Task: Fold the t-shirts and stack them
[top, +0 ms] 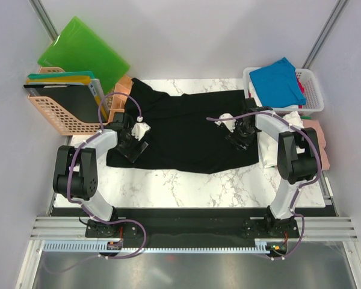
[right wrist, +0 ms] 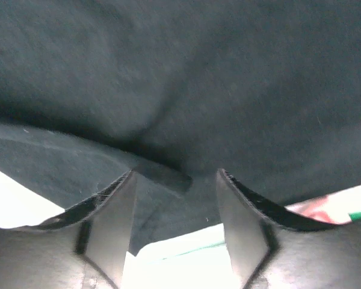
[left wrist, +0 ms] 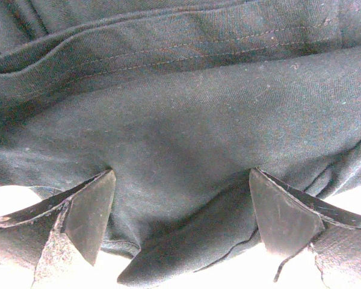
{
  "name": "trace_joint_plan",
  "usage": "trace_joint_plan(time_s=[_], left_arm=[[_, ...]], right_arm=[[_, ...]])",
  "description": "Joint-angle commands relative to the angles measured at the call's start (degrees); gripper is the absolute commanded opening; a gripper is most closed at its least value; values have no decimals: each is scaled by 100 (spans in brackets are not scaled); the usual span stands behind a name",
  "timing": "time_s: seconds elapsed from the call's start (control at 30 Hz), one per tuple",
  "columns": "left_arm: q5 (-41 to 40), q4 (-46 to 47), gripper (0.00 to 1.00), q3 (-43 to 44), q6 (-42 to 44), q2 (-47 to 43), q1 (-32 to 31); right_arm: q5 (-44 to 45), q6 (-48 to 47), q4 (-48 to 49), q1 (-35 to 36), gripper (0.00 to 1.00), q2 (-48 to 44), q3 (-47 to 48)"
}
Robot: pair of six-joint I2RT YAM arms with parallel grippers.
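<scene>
Black t-shirt [top: 186, 129] lies spread across the middle of the marble tabletop [top: 198, 189], mostly flat. The far-left corner is bunched and rumpled, and the near edge runs at a slant, dipping lowest right of centre. The left wrist view shows a stitched hem band running across the far side and a loose flap of cloth curling up at the near edge. Left arm is bent over the shirt's near-left corner, with the left pincer [top: 132, 147] pointing down at the cloth. Its jaws are fully spread, the fingers [left wrist: 90, 211] straddle the flap, and nothing is gripped. Right arm reaches in from the right over the shirt's right edge, right pincer [top: 239, 137] low on the fabric. Its jaws are partly apart. A fold of black cloth sits between the fingers [right wrist: 111, 217], but they show a gap on both sides and are not clamped on it. Blue t-shirt [top: 278, 81] sits on top of the pile in the white basket [top: 316, 90] at far right. White cloth [top: 268, 156] lies under the right arm, touching the black shirt's right edge, with pink cloth [top: 317, 137] just right of it. Green boards [top: 84, 51] lean at far left behind the orange basket [top: 54, 117].
</scene>
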Motion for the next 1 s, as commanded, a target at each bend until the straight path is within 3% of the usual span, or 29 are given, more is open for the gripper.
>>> trace_joint_plan(time_s=[0.0,0.07,0.1,0.13,0.73,0.77,0.8,0.83,0.87,0.97], left_arm=[[-126,232,100,-68,-108,308,-55],[-152,241,100,-77,-90,300,-47],[-152,241,100,-77,-73,300,-55],[-170,241,100,-77,-64,282,-55],[-135,241,100,-121,-46,282,-64],[-126,241,100,-112,-46,282,-56],[-117,241,100,-112,-55,291,-64],[-117,249,100,-95,-55,300,-64],[-126,241,100,-86,-64,308,-64],[-117,241,100,-103,-64,309,-64]], right_arm=[[-234,99,75,116,54,117,238],[-173,126,66,125,33,100,230],[-138,117,57,125,8,82,212],[-94,100,57,116,0,56,160],[548,-340,-251,-428,0,-1008,28],[548,-322,-268,-429,4,-991,10],[513,-322,-303,-429,14,-956,-8],[356,-331,-390,-429,28,-894,-17],[268,-331,-417,-429,55,-885,-51],[4,-296,-409,-411,73,-815,-148]])
